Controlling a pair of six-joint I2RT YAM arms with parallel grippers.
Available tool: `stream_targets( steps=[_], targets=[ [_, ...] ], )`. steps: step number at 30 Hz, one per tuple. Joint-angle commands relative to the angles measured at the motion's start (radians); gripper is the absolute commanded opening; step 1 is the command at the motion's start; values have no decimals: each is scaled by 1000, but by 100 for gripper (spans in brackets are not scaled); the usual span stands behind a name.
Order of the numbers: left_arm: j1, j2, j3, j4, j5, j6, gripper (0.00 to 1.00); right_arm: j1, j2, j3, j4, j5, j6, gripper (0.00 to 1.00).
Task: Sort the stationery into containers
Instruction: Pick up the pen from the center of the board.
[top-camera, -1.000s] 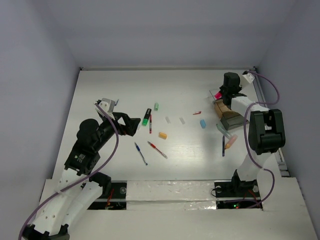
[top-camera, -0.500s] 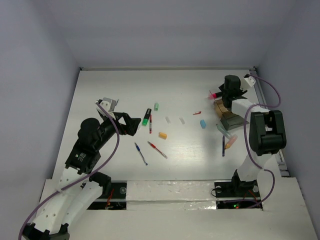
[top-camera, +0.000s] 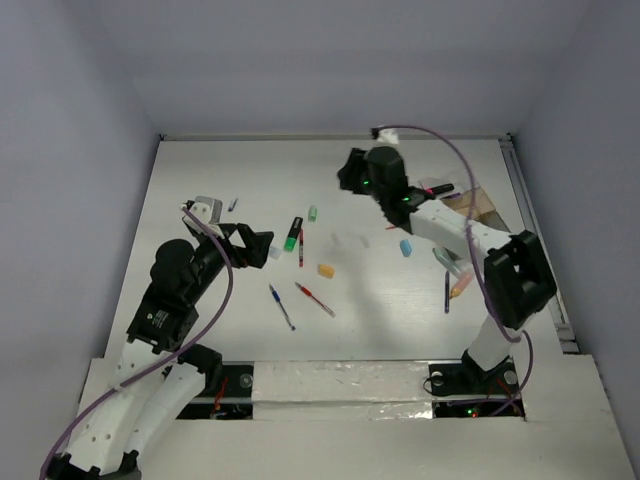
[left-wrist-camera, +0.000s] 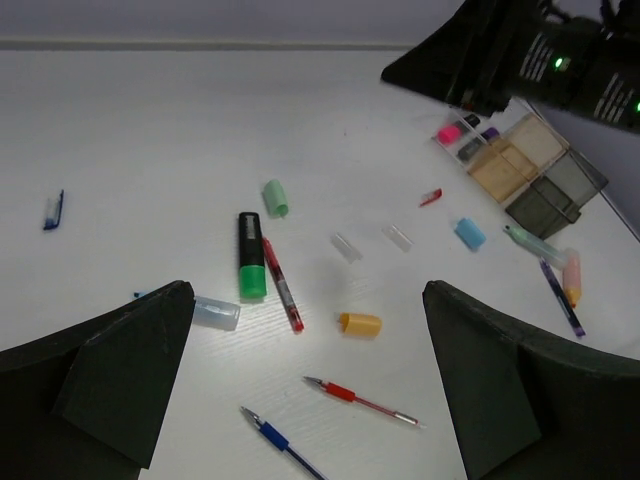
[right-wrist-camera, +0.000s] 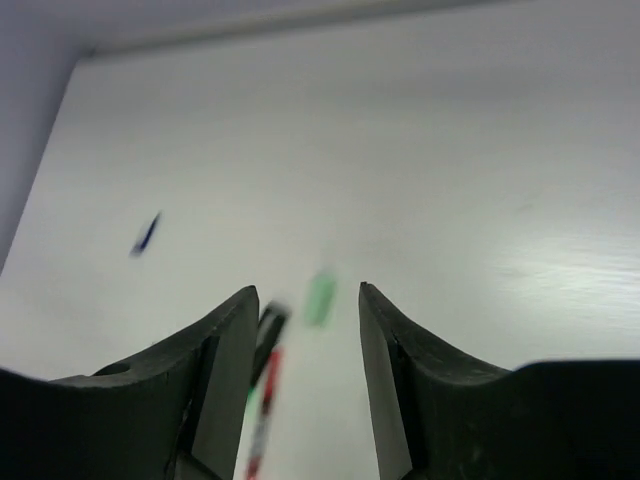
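Note:
The clear compartment box stands at the far right; in the top view my right arm hides most of it. A pink highlighter lies at its far end. My right gripper is open and empty, raised over the table's far middle; its wrist view shows a blurred green eraser and the green highlighter below. My left gripper is open and empty above the loose items: green highlighter, red pen, orange eraser, second red pen, blue pen.
A blue eraser and two clear caps lie mid-table. A blue pen, an orange-pink highlighter and a teal item lie near the box. A small blue piece lies at the left.
My right arm has swung left from the box to the table's far middle, leaving the pink highlighter at the box. My left arm has hardly moved.

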Motion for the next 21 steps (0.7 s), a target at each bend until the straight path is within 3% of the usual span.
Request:
stream_targets(
  steps=[1,3,8,12,21],
  targets=[
    [11,-45,48,27,-69,3,99,156,96,114,-170,-109,-81,49],
    [11,-57,48,29,-83,3,99,195,136,186,-209,-112,-81,45],
    [20,-59,48,29,-75,0,99,259,312,373,-341,-79,-95,44],
    [20,-63,43,35,-57,-3,99,278,403,474,-422,-31,-95,50],
    [11,-74,41,37,-43,-8,99,312,558,631,-510,-63,-69,54]
  ],
)
